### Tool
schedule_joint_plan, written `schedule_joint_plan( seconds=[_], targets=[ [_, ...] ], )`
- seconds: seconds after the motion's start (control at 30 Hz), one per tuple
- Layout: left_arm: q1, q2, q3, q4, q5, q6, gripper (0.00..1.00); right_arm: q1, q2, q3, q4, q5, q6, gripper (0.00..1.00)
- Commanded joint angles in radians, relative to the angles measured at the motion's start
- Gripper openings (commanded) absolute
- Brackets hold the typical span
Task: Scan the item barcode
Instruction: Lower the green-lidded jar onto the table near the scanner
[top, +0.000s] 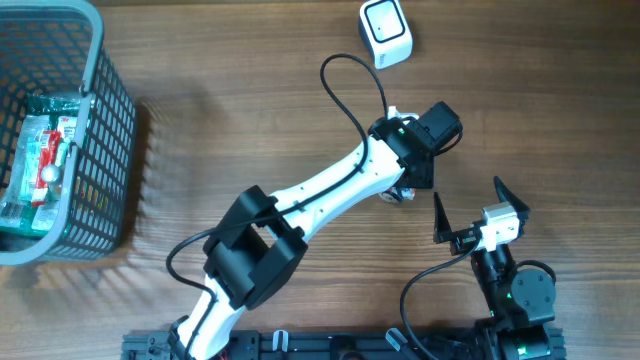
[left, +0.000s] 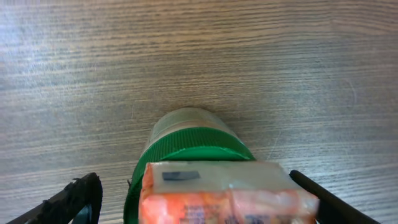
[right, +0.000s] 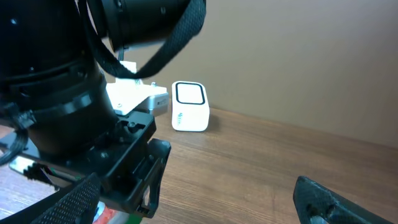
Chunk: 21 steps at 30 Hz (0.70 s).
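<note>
Grip check: left claw (left: 194, 180) sits open astride the green-capped container (left: 193, 149) right of centre on the bench (top: 250, 110), right claw (top: 468, 200) open by the near edge, so you centre, clamp squarely, then turn the barcode toward the scanner (top: 385, 30) at the far edge.

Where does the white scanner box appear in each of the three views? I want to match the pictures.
Overhead: the white scanner is at the top edge, right of centre, beyond the left arm.
Left wrist: not in it.
Right wrist: left of centre, standing on the table behind the left arm.
Shared landmark: the left arm's black wrist, seen in overhead and right wrist.
</note>
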Motion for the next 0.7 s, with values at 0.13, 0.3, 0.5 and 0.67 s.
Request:
schedule_joint_plan(
  seconds=[0.13,0.3,0.5,0.67],
  targets=[
    [0.006,-0.146,0.008,-0.002,0.067,0.202,0.71,-0.005,-0.003,-0.001,0.003,-0.016,-0.012,1.0],
    [0.006,-0.127,0.007,-0.029,0.103,0.204,0.7,-0.005,-0.003,-0.001,0.003,-0.016,-0.012,1.0],
    [0.006,-0.078,0.007,-0.069,0.102,0.204,0.58,-0.005,-0.003,-0.001,0.003,-0.016,-0.012,1.0],
    [0.006,-0.072,0.007,-0.074,0.102,0.204,0.48,-0.005,-0.003,-0.001,0.003,-0.016,-0.012,1.0]
  ],
)
